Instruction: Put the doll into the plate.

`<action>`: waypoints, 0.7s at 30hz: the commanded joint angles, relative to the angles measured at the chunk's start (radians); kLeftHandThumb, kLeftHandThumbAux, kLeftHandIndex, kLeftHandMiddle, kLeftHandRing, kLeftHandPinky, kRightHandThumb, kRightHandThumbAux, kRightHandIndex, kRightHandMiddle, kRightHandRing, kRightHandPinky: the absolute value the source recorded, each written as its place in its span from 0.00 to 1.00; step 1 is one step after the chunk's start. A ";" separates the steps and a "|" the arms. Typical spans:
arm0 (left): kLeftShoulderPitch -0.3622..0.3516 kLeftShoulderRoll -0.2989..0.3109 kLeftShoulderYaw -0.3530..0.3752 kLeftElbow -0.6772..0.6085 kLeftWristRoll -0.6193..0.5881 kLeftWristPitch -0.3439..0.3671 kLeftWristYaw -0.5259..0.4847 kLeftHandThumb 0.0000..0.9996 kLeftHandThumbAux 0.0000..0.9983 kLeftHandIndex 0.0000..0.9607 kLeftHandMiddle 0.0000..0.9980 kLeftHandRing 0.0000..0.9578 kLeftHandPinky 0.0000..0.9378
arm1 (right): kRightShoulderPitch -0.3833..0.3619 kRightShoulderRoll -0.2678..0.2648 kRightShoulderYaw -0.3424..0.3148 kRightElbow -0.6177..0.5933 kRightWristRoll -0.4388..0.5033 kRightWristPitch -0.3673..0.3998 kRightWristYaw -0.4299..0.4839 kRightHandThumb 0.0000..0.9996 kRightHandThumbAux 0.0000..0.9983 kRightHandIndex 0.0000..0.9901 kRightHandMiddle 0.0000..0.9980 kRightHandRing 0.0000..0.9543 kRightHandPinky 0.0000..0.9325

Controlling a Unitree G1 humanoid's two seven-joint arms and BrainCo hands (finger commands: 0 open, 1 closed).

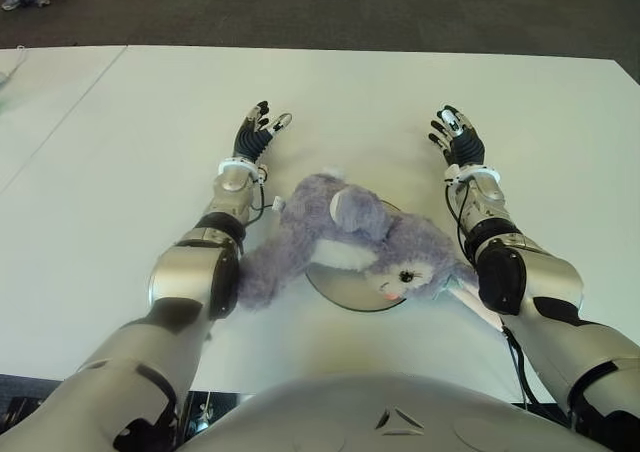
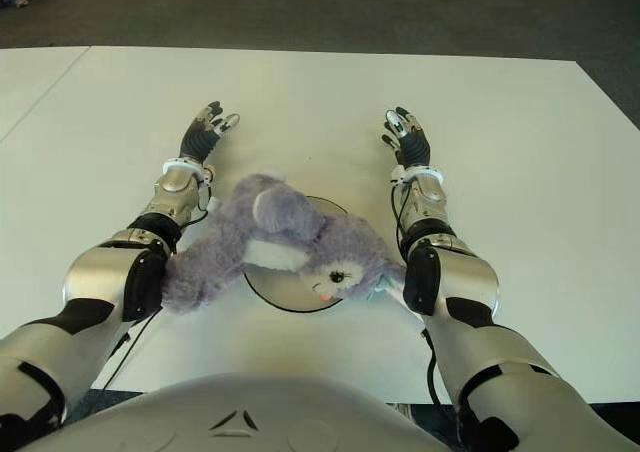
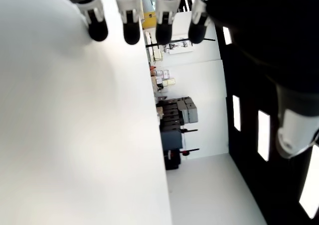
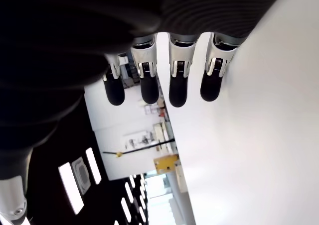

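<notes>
Doll (image 1: 345, 237): a purple-grey plush animal with a white belly patch, lying sprawled across the plate (image 1: 335, 285), face turned toward the robot's body. Its head rests over the plate's near right rim, and one limb trails off the plate's left edge onto the table (image 1: 120, 152), ending beside the robot's left forearm (image 1: 228, 204). Neither hand touches the doll.

Left hand (image 1: 256, 132): extended forward over the table, beyond and to the left of the doll, fingers straight and spread, holding nothing. The left wrist view shows the four fingertips (image 3: 130, 33) lined up above the bare white tabletop, with no object between them and the thumb.

Right hand (image 1: 456, 134): extended forward over the table, beyond and to the right of the doll, fingers likewise straight and empty. The right wrist view shows four dark fingertips (image 4: 179, 90) side by side against the white surface. Neither palm touches the table.

Plate: a round dish of what appears to be grey or reflective material, centred between the two forearms and largely covered by the doll; only its near rim and part of its far right edge show.

Table: white, wide, with dark carpeted floor (image 1: 350, 7) beyond its far edge.
</notes>
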 commanded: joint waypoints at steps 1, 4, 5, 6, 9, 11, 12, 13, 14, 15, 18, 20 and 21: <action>0.003 -0.040 0.048 0.012 -0.045 -0.017 -0.048 0.00 0.52 0.00 0.02 0.01 0.02 | 0.014 0.038 -0.001 0.012 -0.009 -0.005 -0.007 0.00 0.58 0.15 0.19 0.16 0.14; 0.019 -0.041 0.071 0.008 -0.061 -0.045 -0.049 0.00 0.52 0.00 0.03 0.02 0.03 | 0.021 0.046 -0.003 0.011 -0.008 -0.015 -0.002 0.00 0.58 0.16 0.20 0.16 0.14; 0.027 -0.040 0.077 0.006 -0.063 -0.057 -0.047 0.00 0.52 0.00 0.04 0.03 0.03 | 0.024 0.048 -0.004 0.011 -0.006 -0.017 0.001 0.00 0.58 0.16 0.20 0.17 0.14; 0.032 -0.041 0.081 0.006 -0.063 -0.065 -0.045 0.00 0.52 0.00 0.04 0.03 0.03 | 0.025 0.050 -0.005 0.011 -0.005 -0.019 0.003 0.00 0.59 0.16 0.20 0.17 0.14; 0.046 -0.042 0.084 0.005 -0.057 -0.091 -0.026 0.00 0.52 0.00 0.04 0.03 0.03 | 0.031 0.050 -0.012 0.011 0.001 -0.019 0.010 0.00 0.59 0.16 0.20 0.17 0.14; 0.054 -0.041 0.082 0.005 -0.049 -0.107 -0.008 0.00 0.51 0.00 0.04 0.03 0.03 | 0.035 0.050 -0.019 0.011 0.007 -0.019 0.016 0.00 0.59 0.17 0.21 0.17 0.15; 0.057 -0.041 0.082 0.005 -0.046 -0.112 -0.002 0.00 0.50 0.00 0.03 0.03 0.03 | 0.036 0.049 -0.022 0.011 0.009 -0.019 0.018 0.00 0.59 0.18 0.22 0.18 0.15; 0.059 -0.040 0.079 0.005 -0.041 -0.116 0.005 0.00 0.50 0.00 0.03 0.03 0.03 | 0.037 0.048 -0.025 0.010 0.011 -0.019 0.021 0.00 0.59 0.18 0.22 0.18 0.15; 0.061 -0.039 0.078 0.005 -0.038 -0.119 0.009 0.00 0.50 0.00 0.03 0.03 0.03 | 0.037 0.048 -0.027 0.010 0.012 -0.020 0.023 0.00 0.59 0.18 0.22 0.18 0.14; 0.065 -0.038 0.075 0.005 -0.032 -0.126 0.018 0.00 0.49 0.00 0.03 0.03 0.03 | 0.038 0.047 -0.031 0.009 0.016 -0.022 0.031 0.00 0.60 0.18 0.22 0.18 0.14; 0.073 -0.034 0.069 0.004 -0.021 -0.140 0.032 0.00 0.48 0.00 0.02 0.02 0.03 | 0.039 0.044 -0.041 0.007 0.023 -0.027 0.046 0.00 0.61 0.19 0.22 0.18 0.14; 0.078 -0.034 0.069 0.004 -0.019 -0.148 0.037 0.00 0.47 0.00 0.03 0.03 0.03 | 0.038 0.042 -0.047 0.005 0.027 -0.031 0.059 0.00 0.61 0.19 0.22 0.17 0.13; 0.080 -0.034 0.070 0.004 -0.019 -0.151 0.038 0.00 0.45 0.00 0.03 0.03 0.03 | 0.038 0.040 -0.049 0.004 0.030 -0.033 0.066 0.00 0.61 0.19 0.21 0.17 0.13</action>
